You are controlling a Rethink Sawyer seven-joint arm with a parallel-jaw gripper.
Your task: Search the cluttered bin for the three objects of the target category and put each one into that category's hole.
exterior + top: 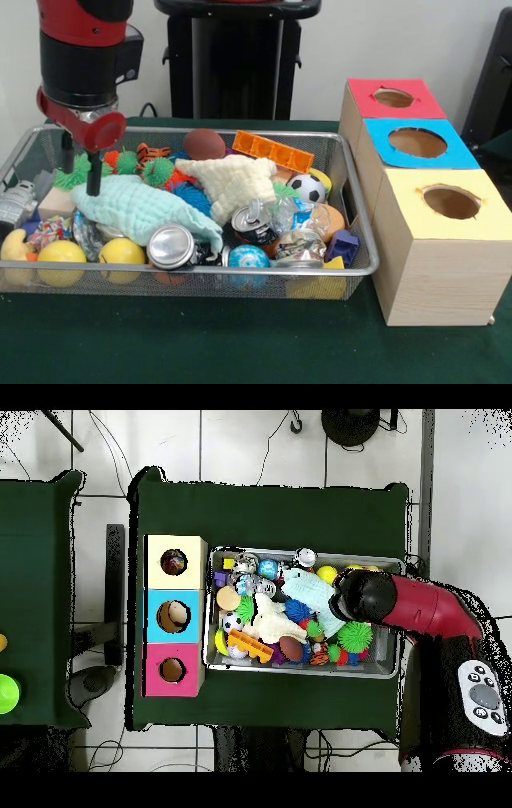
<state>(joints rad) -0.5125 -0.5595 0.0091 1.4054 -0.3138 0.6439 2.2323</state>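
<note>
A wire mesh bin holds mixed clutter: crushed cans, a mint cloth, a cream cloth, green spiky balls, yellow balls, a small soccer ball and an orange block. My gripper hangs over the bin's left end, open, its fingers in front of a green spiky ball beside the mint cloth. In the overhead view the arm covers the gripper. Red, blue and yellow boxes, each with a hole, stand right of the bin.
The boxes line the bin's side, with something lying in the yellow and blue holes in the overhead view. Green cloth covers the table. A second green table with small balls stands apart.
</note>
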